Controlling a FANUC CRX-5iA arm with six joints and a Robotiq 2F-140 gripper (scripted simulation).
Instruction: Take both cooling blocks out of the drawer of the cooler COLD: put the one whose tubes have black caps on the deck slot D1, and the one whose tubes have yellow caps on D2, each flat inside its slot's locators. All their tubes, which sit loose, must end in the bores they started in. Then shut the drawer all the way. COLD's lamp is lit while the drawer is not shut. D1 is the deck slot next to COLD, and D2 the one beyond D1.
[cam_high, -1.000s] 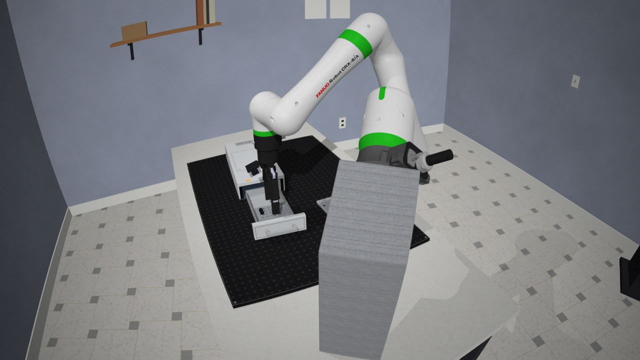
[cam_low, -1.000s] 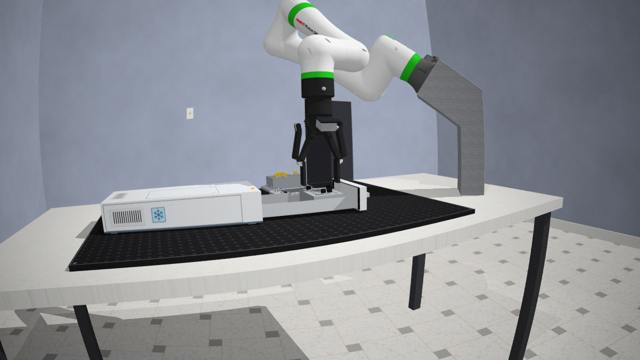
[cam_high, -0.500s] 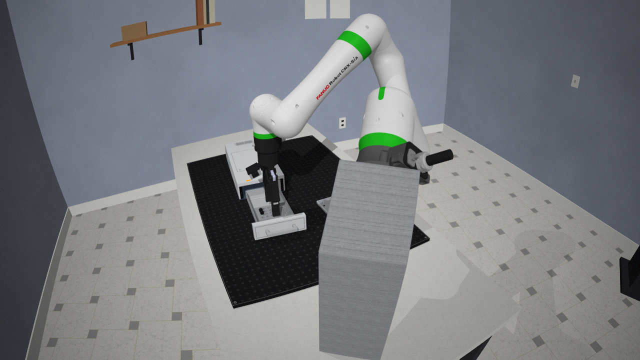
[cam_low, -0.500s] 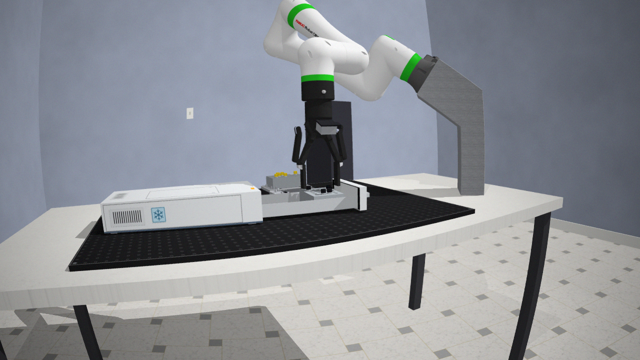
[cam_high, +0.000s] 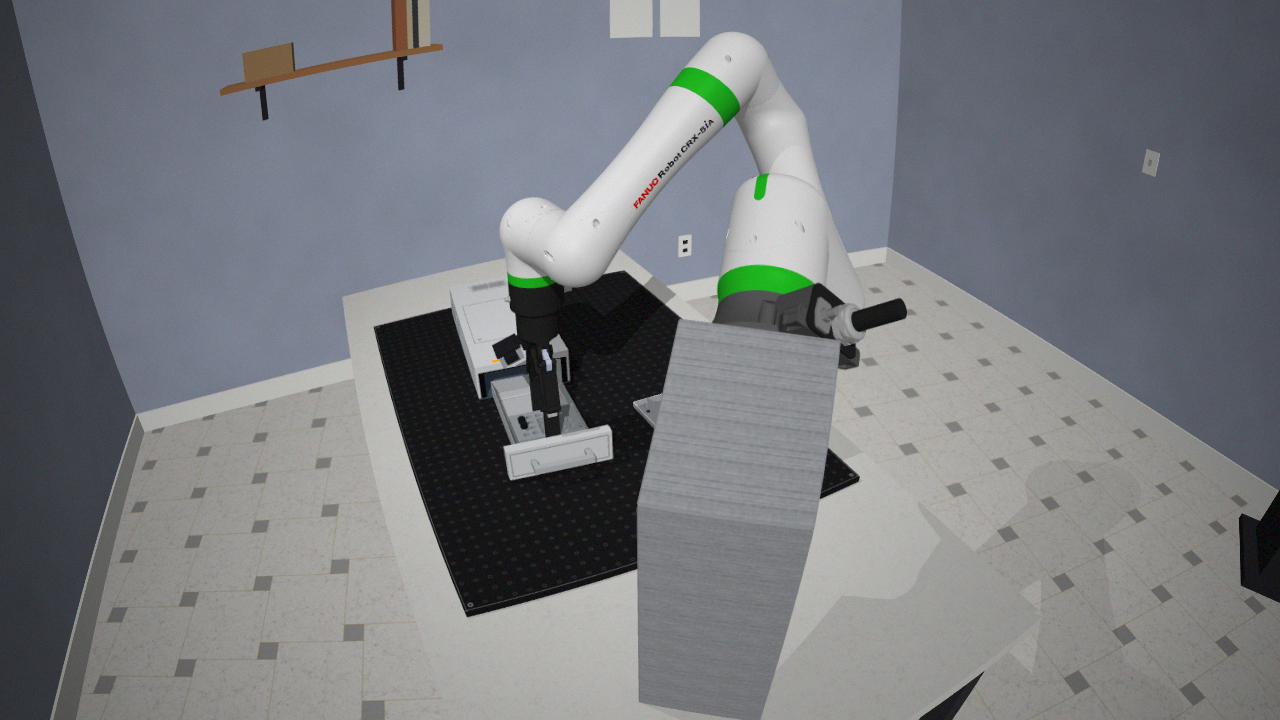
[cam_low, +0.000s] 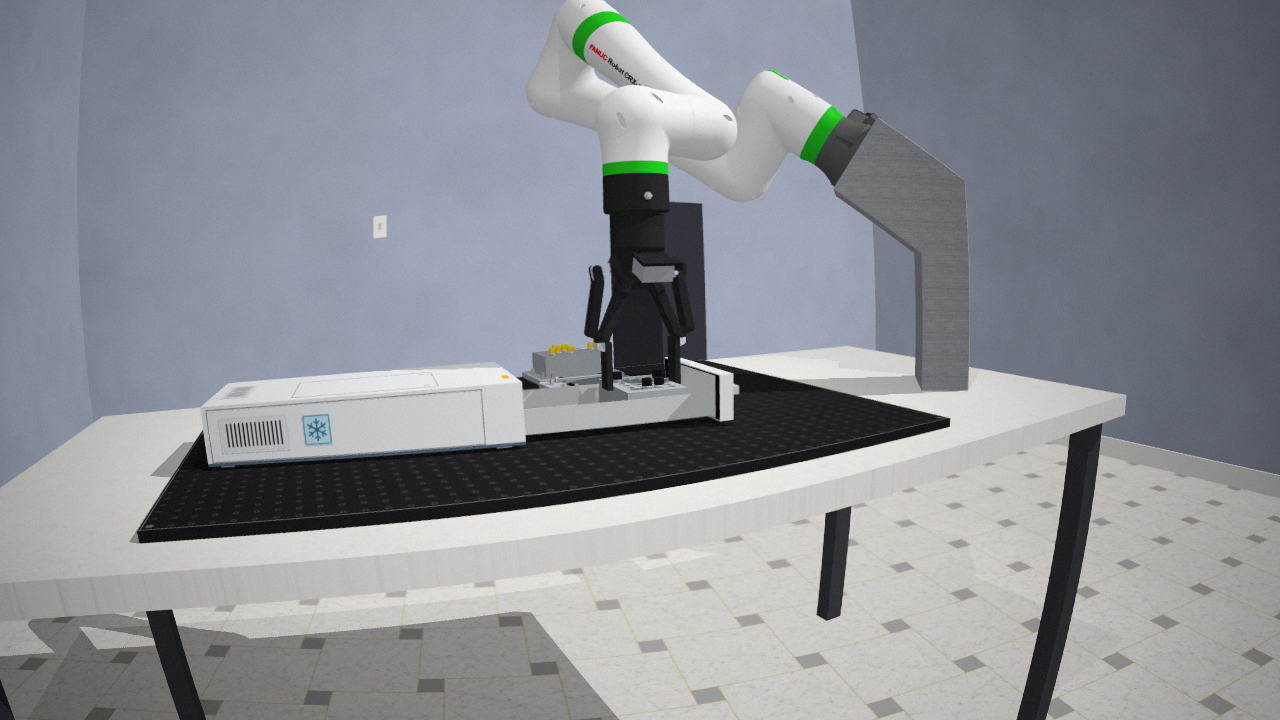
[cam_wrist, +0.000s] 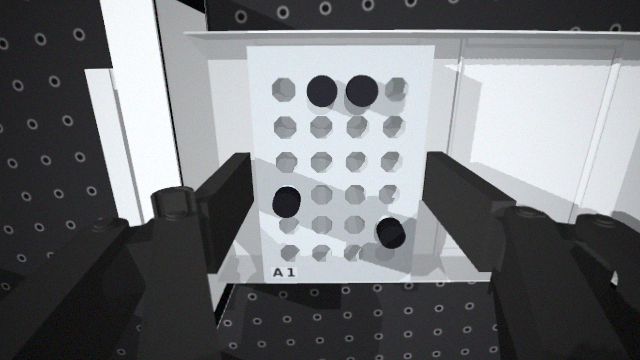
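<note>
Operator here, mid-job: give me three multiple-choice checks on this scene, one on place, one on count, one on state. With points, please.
1. Where is the black-capped cooling block (cam_wrist: 338, 145)?
A) on the cooler's lid
B) in the drawer (cam_low: 590, 413) (cam_wrist: 517, 37)
C) on the table top

2. How many black caps does the wrist view show?
A) two
B) four
C) six

3. How does the drawer stand?
A) pulled out
B) fully shut
C) off the cooler, on the floor

Key:
1 B: the wrist view shows the block inside the drawer's walls.
2 B: two caps sit in the row farthest from the A1 label (cam_wrist: 284, 272), two more singly nearer it.
3 A: it juts from the cooler (cam_high: 483, 326) (cam_low: 358, 420), whose orange lamp (cam_high: 494, 360) (cam_low: 504, 377) is lit.
</note>
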